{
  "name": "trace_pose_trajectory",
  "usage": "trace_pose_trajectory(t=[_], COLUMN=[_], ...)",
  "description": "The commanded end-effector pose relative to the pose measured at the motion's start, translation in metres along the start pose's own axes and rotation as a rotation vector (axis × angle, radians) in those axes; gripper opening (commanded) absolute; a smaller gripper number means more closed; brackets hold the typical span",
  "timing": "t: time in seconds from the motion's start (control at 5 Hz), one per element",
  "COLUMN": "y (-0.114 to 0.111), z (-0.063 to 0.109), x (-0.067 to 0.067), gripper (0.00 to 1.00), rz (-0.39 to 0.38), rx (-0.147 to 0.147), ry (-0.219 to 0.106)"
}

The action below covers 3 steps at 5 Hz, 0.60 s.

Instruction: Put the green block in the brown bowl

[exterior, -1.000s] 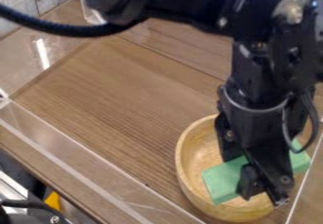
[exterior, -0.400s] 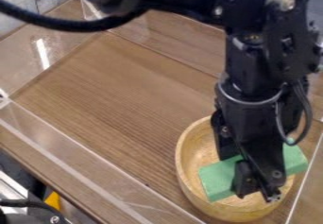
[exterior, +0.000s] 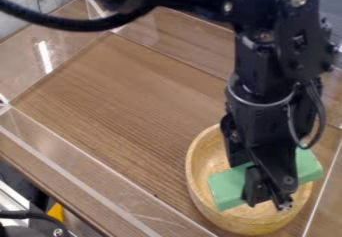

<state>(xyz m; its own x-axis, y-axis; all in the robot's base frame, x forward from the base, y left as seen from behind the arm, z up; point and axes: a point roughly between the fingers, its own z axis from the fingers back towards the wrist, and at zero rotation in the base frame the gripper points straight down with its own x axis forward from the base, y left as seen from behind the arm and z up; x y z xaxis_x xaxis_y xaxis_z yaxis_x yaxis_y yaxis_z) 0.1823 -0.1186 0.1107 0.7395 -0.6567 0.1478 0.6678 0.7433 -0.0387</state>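
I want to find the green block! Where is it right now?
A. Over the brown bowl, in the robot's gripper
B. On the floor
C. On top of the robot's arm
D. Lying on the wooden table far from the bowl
A: the green block is held over the brown bowl, with the black gripper right over it.

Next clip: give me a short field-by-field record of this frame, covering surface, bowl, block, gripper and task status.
surface: wooden table with a clear barrier along its near edge
bowl: brown bowl at the lower right, upright
block: green block held over the bowl, partly hidden by the gripper
gripper: gripper pointing down into the bowl, holding the block
task status: block is over the bowl; not yet released
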Motion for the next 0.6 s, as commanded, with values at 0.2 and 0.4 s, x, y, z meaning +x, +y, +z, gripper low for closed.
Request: trace_pose_trajectory(t=[0.2,0.4], y=[0.004,0.0042], z=[0.0078,0.007], x=[0.0056,0.0038], gripper=[0.0,0.0], rz=[-0.01,-0.015], rx=[0.002,-0.002], ry=[-0.036,-0.032])
